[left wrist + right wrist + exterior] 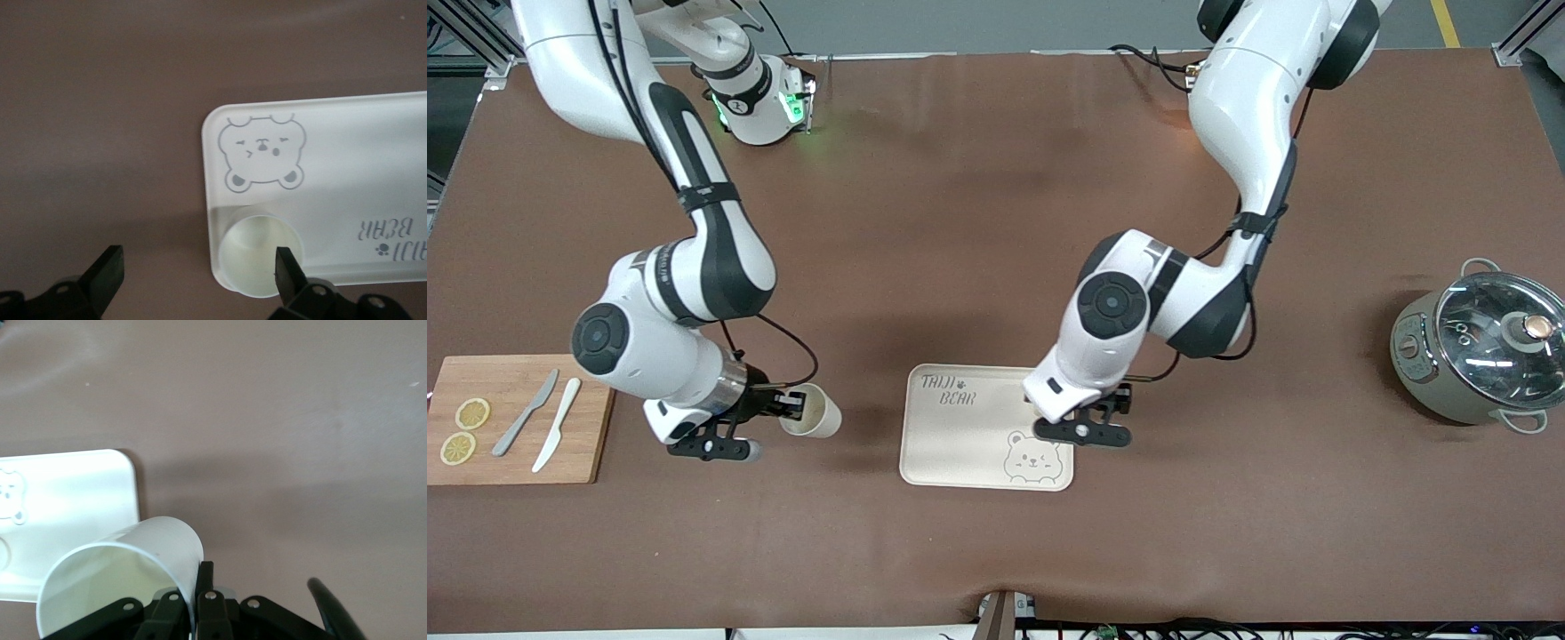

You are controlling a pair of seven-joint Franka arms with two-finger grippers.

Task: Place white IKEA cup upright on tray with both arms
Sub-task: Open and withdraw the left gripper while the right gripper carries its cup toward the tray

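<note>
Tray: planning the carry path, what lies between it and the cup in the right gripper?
Only bare tabletop separates the tray from the cup that the right gripper holds; the front view shows it.

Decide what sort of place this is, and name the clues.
Probably a robotics lab staged as a kitchen: two robot arms over a brown-covered table, a wooden cutting board with knives, and a lidded pot.

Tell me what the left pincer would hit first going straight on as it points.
Probably the cup on the tray: one finger of the open left pincer is over it; height unclear.
</note>
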